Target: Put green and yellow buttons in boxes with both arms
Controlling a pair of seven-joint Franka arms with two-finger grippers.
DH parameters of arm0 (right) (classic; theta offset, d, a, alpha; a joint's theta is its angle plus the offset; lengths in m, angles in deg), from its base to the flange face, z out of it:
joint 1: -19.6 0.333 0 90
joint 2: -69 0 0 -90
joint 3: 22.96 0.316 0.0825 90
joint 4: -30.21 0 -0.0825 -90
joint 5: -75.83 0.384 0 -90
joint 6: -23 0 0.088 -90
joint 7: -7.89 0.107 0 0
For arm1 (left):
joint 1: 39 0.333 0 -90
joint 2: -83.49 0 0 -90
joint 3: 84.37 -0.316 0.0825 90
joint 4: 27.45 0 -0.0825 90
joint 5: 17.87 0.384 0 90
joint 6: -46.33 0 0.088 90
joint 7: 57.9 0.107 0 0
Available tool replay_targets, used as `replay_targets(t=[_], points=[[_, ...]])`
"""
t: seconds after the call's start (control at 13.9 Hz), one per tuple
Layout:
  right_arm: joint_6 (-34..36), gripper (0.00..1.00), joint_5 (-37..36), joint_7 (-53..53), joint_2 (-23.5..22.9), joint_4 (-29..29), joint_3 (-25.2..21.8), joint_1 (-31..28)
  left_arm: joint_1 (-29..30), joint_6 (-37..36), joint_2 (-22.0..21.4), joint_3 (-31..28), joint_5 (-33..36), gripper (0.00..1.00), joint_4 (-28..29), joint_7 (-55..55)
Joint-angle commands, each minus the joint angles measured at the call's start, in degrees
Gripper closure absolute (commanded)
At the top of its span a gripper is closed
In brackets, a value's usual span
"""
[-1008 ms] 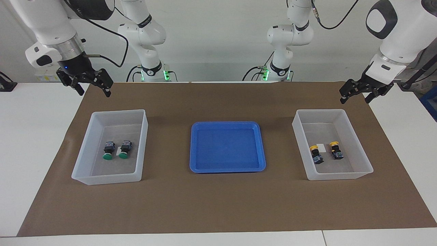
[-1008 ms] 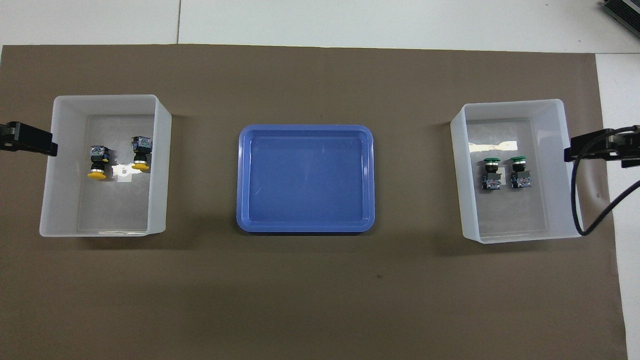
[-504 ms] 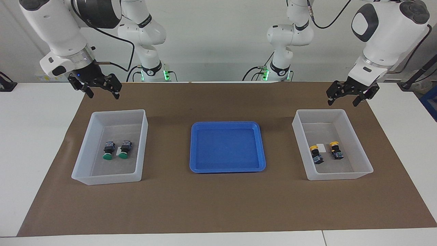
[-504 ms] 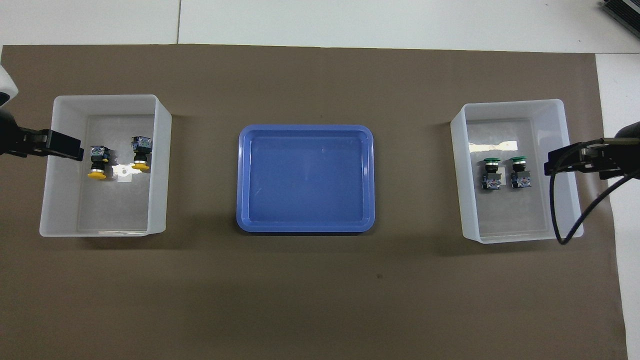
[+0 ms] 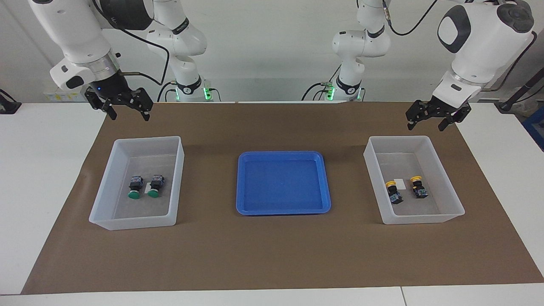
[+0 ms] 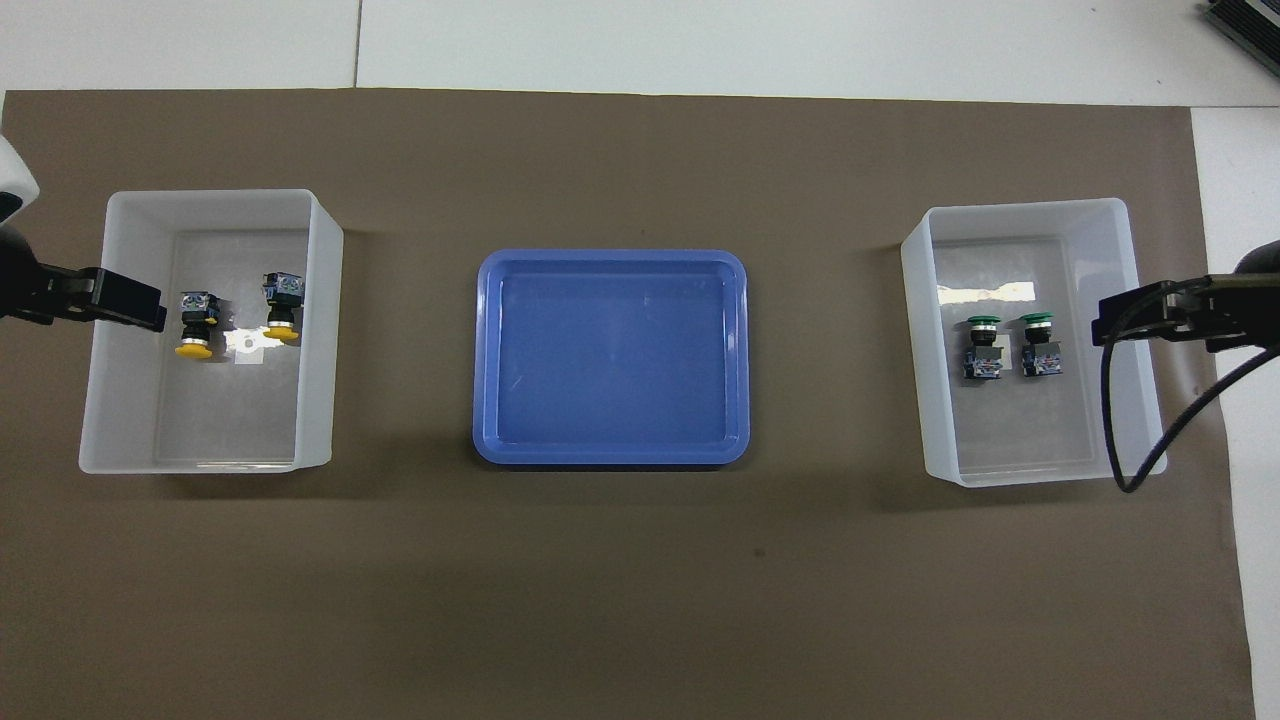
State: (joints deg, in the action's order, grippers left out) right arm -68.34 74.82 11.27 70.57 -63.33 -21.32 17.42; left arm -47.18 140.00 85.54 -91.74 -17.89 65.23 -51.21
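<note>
Brown mat over a white table, pale wall at the robots' end. Blue tray [image 5: 283, 182] sits mid-mat, nothing in it.

Bin at the right arm's end [image 5: 137, 182] holds both green buttons [image 5: 143, 187], lying side by side on its floor. Bin at the left arm's end [image 5: 413, 179] holds both yellow buttons [image 5: 406, 190], near a small white label. All four look sorted by colour; judging from the arms' move inward, the placing has not begun yet.

Right gripper [image 5: 126, 112]: jaws apart, holding nothing, raised over the mat at its bin's robot-side edge. Left gripper [image 5: 427, 121]: jaws apart, nothing held, raised well above its bin's robot-side rim.

Against a second ago: both grippers have swung inward from the table ends toward their bins. Buttons, bins and tray unmoved.
</note>
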Motion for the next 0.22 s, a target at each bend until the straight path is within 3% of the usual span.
replay_targets(t=[0.0, 0.14], points=[[0.28, 0.0, -1.72, 2.6, 0.36, 0.28, 0.46, 0.42, -0.61, 0.29, -1.78, -0.37, 0.9, 0.0, 1.89, 0.52], [0.28, 0.0, -1.63, 2.69, 0.36, 0.29, 0.46, 0.5, -0.61, 0.38, -1.78, -0.37, 0.9, 0.0, 1.89, 0.52]])
